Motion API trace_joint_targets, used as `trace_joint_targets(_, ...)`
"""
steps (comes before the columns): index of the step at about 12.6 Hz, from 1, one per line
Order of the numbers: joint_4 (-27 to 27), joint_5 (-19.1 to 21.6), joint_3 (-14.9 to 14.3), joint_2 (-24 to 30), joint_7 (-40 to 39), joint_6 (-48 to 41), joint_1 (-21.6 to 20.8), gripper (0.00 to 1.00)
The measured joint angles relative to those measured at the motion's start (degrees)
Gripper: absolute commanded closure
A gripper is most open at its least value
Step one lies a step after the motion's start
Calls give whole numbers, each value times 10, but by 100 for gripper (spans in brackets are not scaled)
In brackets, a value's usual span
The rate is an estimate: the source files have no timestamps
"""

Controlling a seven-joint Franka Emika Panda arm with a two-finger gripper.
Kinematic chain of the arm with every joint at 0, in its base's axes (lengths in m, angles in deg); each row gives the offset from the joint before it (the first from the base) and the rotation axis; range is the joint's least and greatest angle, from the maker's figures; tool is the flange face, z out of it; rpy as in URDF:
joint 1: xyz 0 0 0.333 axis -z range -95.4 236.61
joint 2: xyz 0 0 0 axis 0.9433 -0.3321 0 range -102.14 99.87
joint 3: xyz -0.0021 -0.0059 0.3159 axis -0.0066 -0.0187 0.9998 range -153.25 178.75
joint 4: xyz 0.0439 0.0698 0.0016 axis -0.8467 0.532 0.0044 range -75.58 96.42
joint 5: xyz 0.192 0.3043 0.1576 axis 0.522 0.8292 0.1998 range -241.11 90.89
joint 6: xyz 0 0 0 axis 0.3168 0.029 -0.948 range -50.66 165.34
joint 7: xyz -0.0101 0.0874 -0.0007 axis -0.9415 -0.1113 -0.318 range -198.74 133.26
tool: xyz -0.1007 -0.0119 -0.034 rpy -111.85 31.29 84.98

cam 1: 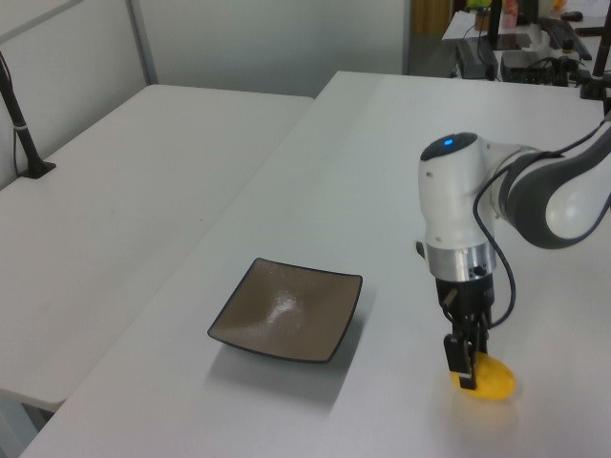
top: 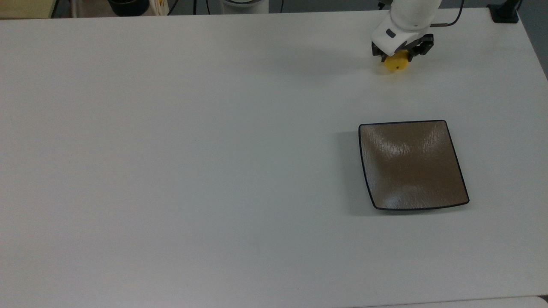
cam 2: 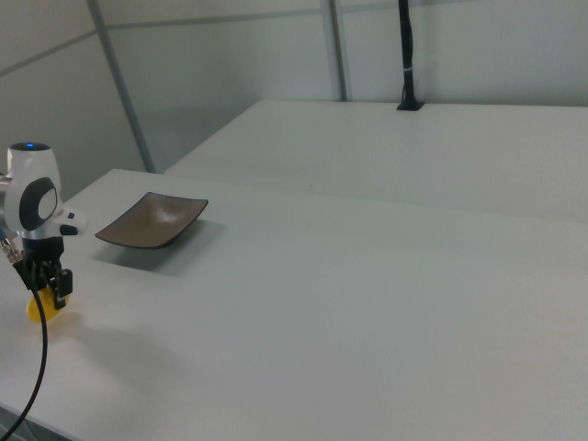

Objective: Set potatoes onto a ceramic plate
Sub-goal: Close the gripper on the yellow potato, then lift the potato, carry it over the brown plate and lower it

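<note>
Top view: gripper (top: 398,54) sits at the far edge of the desk (top: 192,171), clenched on the potato (top: 396,63); only the potato's yellow lower end w/ its dark spot pokes out below the fingers. A faint shadow lies just under it, so it looks barely lifted, or about to be. Plate (top: 412,164) is well apart, toward the top view's bottom, w/ nothing in it. Pick looks done; carry and drop are left.

Left view: gripper (cam 1: 470,367) points straight down, fingers round the potato (cam 1: 489,376) at the left view's lower right. Potato is right at desk (cam 1: 334,172) level; can't tell if it touches. Plate (cam 1: 286,309) sits to the left view's left of it, bare, glossy centre, corners turned up.

Right view: gripper (cam 2: 46,284) at the right view's far left, potato (cam 2: 41,307) showing yellow below the fingers, near the desk (cam 2: 367,303) surface. Plate (cam 2: 152,220) lies beyond it, toward the right view's upper right, unfilled. Roughly a third of the job done, I'd judge.
</note>
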Motion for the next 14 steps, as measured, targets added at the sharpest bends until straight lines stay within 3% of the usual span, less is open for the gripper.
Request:
trace_joint_targets(5,-71,-8,-4,17,0,4,28,63)
trace_joint_targets(9,-98,-32,-13,10,0,132,41,63)
trace_joint_targets(12,-145,-59,-23,-33,0,173,65,62)
trace_joint_targets(13,-157,-68,-28,-50,0,188,68,39)
trace_joint_targets(14,-163,-73,-33,-64,0,206,68,0)
